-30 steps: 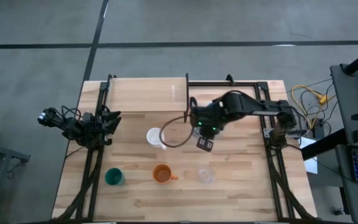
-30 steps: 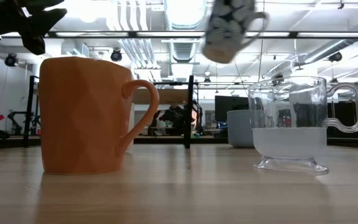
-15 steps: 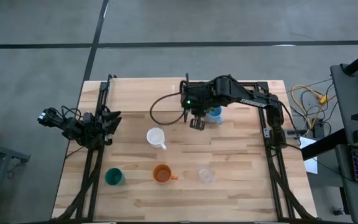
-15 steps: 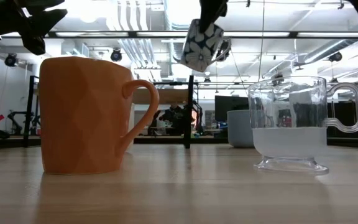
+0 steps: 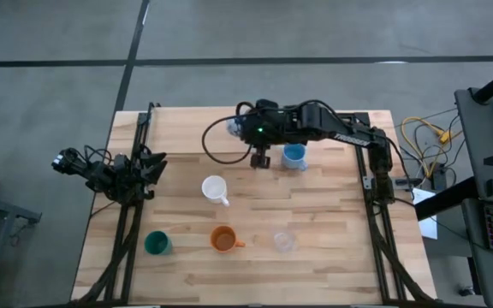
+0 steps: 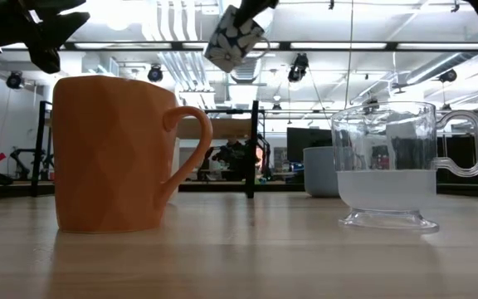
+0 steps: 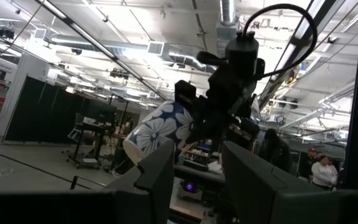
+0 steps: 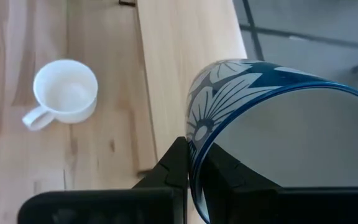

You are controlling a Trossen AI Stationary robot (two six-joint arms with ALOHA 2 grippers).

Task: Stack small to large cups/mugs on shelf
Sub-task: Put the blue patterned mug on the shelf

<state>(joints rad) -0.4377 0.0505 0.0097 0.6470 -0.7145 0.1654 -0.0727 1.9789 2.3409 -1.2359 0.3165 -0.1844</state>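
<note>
My right gripper [image 5: 246, 130] is shut on a blue mug with white flowers [image 8: 260, 130], high over the right end of the light-wood shelf [image 5: 197, 130]. The same mug shows tilted in the low view [image 6: 235, 37] and in the left wrist view [image 7: 160, 130]. On the table stand a light blue cup [image 5: 294, 156], a white cup with a handle [image 5: 215, 188], an orange mug [image 5: 222, 239], a dark green cup [image 5: 156, 243] and a clear cup [image 5: 282, 242]. My left gripper [image 7: 197, 180] waits open at the table's left side. My right gripper pinches the flowered mug's wall at its rim [image 8: 194, 149], one finger inside the mug and one outside. The fingers slant down at it from above. The mug is lifted clear and tilted, its mouth turned toward the wrist.
The black frame rails [image 5: 135, 214] run along both sides of the table. A black cable [image 5: 216, 141] loops from the right arm over the shelf. The bare wood between the white cup and the front row of cups is free.
My right gripper has carried the flowered mug from over the table's middle toward the far edge and the left, reaching the shelf's right end. It has rolled and tipped on the way, and the mug has tilted with it. The light blue cup now shows uncovered.
</note>
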